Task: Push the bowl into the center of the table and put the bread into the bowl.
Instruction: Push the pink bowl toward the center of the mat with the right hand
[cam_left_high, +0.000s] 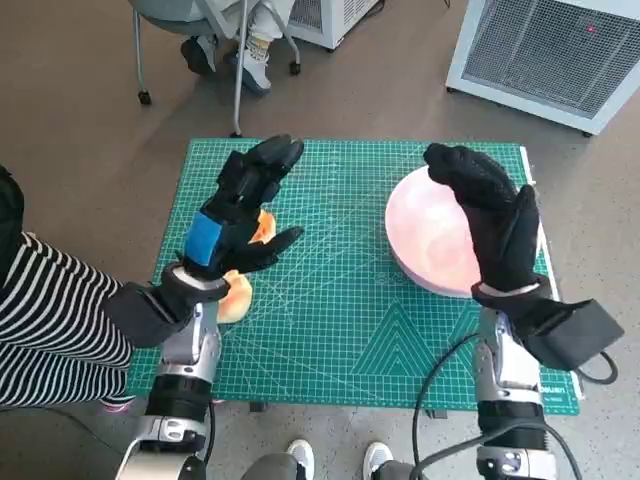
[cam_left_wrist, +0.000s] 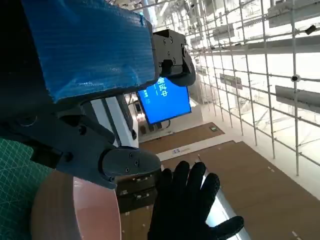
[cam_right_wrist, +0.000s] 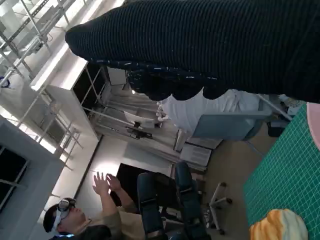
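A pale pink bowl (cam_left_high: 432, 240) sits on the right part of the green cutting mat (cam_left_high: 340, 330). My gloved right hand (cam_left_high: 497, 215) lies open over the bowl's right side, fingers stretched toward the far rim. The orange-brown bread (cam_left_high: 238, 296) lies at the mat's left side and shows again by my thumb. My left hand (cam_left_high: 245, 205) hovers over it with fingers spread, holding nothing. The left wrist view shows the blue-taped left hand (cam_left_wrist: 90, 50), the bowl (cam_left_wrist: 75, 210) and the right hand (cam_left_wrist: 190, 205) beyond it. The right wrist view shows the glove (cam_right_wrist: 210, 45) and the bread (cam_right_wrist: 280, 226).
A person's striped sleeve (cam_left_high: 50, 320) is at the left edge, and shoes (cam_left_high: 290, 458) show at the table's near side. A chair with someone's legs (cam_left_high: 235, 45) stands beyond the table. White units (cam_left_high: 560, 50) stand at the far right. A seated person (cam_right_wrist: 75, 220) shows in the right wrist view.
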